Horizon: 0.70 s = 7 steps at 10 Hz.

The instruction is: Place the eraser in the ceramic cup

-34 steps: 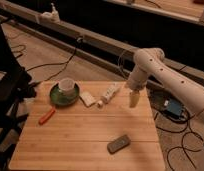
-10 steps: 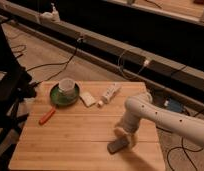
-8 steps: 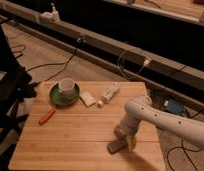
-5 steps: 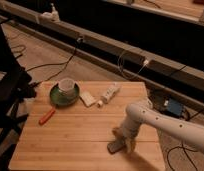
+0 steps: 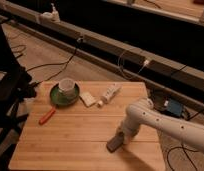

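Observation:
The dark grey eraser (image 5: 115,143) lies flat on the wooden table (image 5: 70,135) near its front right. My gripper (image 5: 121,134) has come down from the right and sits right over the eraser's far end, hiding part of it. The white ceramic cup (image 5: 66,86) stands upright on a green dish (image 5: 55,97) at the table's back left, far from the gripper.
A pale cream square block (image 5: 87,98) and a long white bar-shaped object (image 5: 110,94) lie at the back middle. An orange-red tool (image 5: 47,116) lies left. A black chair (image 5: 7,90) stands at the left. Cables and a blue box (image 5: 173,106) lie on the floor.
The arm swung from the table's back right down to the eraser at the front right and has lowered onto it. The eraser has turned a little.

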### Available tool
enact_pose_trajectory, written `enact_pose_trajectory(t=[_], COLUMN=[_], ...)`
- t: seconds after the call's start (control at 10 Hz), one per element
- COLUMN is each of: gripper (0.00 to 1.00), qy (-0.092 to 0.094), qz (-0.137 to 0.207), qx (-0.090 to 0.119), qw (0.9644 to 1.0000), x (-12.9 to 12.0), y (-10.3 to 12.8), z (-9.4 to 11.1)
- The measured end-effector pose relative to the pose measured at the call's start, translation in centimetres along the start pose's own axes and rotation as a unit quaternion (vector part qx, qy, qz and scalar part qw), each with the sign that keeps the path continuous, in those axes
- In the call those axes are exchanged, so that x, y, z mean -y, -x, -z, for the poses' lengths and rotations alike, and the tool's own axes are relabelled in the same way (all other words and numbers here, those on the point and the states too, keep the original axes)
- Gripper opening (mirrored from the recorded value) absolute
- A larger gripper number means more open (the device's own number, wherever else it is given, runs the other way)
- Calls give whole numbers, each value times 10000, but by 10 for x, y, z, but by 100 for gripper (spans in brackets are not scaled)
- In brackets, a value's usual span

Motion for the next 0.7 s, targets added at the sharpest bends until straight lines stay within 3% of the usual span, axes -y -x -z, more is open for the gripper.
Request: enact_pose_trajectory(t=[0.1,0.4,0.5,0.7], gripper=[3,2,2,2], qy=[-67,-261,-301,-282], qz=[-91,-333,-523,-1119], qx=[-110,-208,-113,163], qw=[9999,9989,9981,9932], x=[1,11,16,28], y=[-5,-7,-7,-13], z=[5,17,20,22])
